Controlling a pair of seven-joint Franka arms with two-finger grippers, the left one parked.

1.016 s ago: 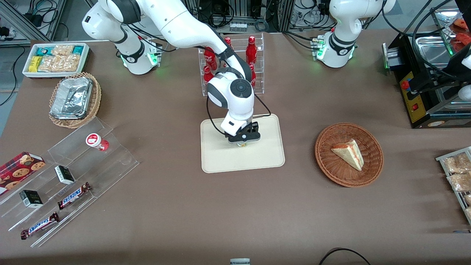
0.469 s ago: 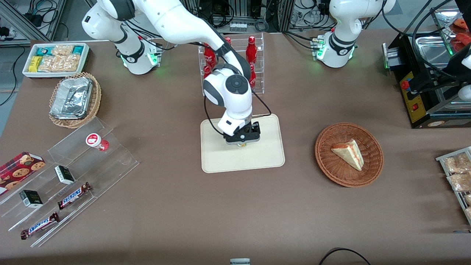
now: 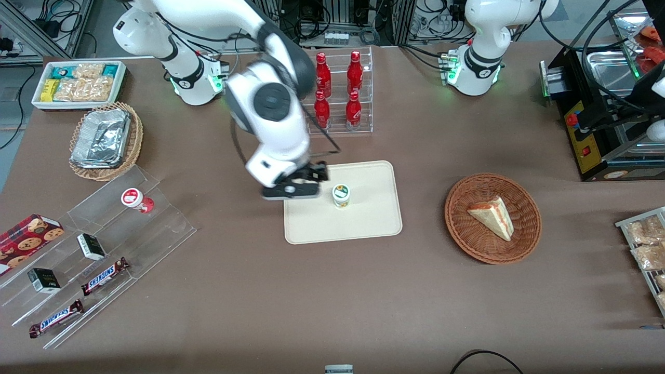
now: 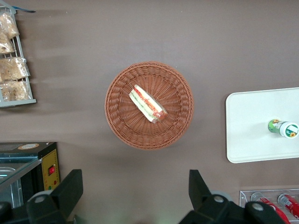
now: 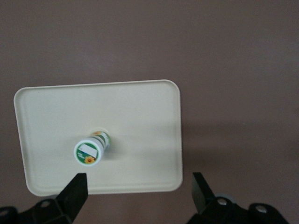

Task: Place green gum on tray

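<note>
you will find the green gum (image 3: 341, 196) upright near the middle of the tray (image 3: 374, 228). the gripper (image 3: 297, 188) hangs above the tray's edge, apparently clear of it, fingers (image 5: 74, 192) spread, empty.

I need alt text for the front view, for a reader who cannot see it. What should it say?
The green gum stands upright on the cream tray in the middle of a brown table. The working arm's gripper, open and empty, hangs above the tray's edge beside the gum. A wicker basket holding a sandwich wedge lies toward the parked arm's end.
</note>
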